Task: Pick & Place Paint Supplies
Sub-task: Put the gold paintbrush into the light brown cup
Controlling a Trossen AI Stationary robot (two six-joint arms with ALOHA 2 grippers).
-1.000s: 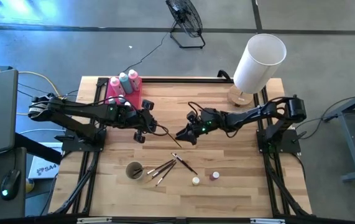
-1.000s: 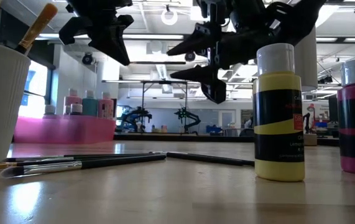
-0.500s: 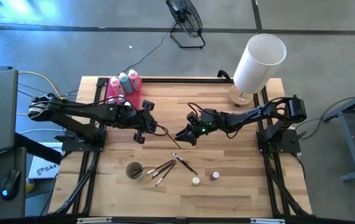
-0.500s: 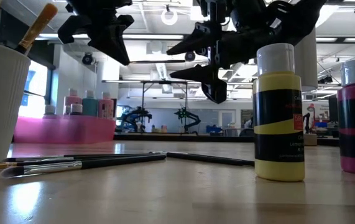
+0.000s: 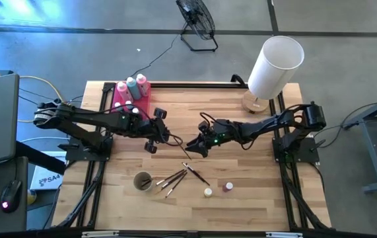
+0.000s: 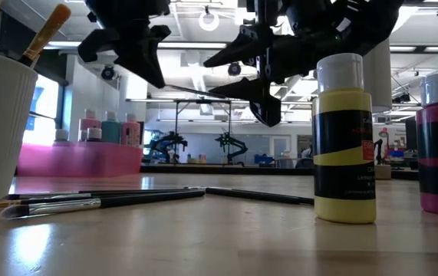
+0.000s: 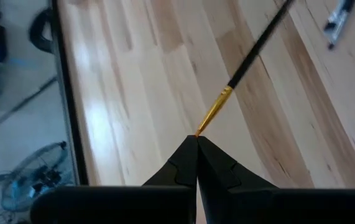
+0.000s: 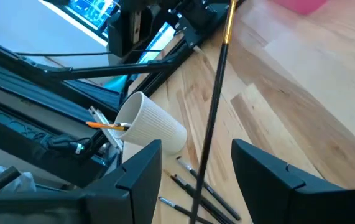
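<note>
Now the left hand (image 5: 154, 136), pressed together, pinches the gold-ferruled end of a thin dark-handled brush (image 5: 178, 141) above the wooden counter (image 5: 241, 172); its long axis slants past the right hand (image 5: 193, 146), whose fingers are spread but not yet around the handle's far end, the nearer taker.

Legible text: only "SA4", on a white printed sheet (image 5: 45, 178) lying beside the table, well to the left of the left arm's pincer; bottle labels unreadable.
</note>
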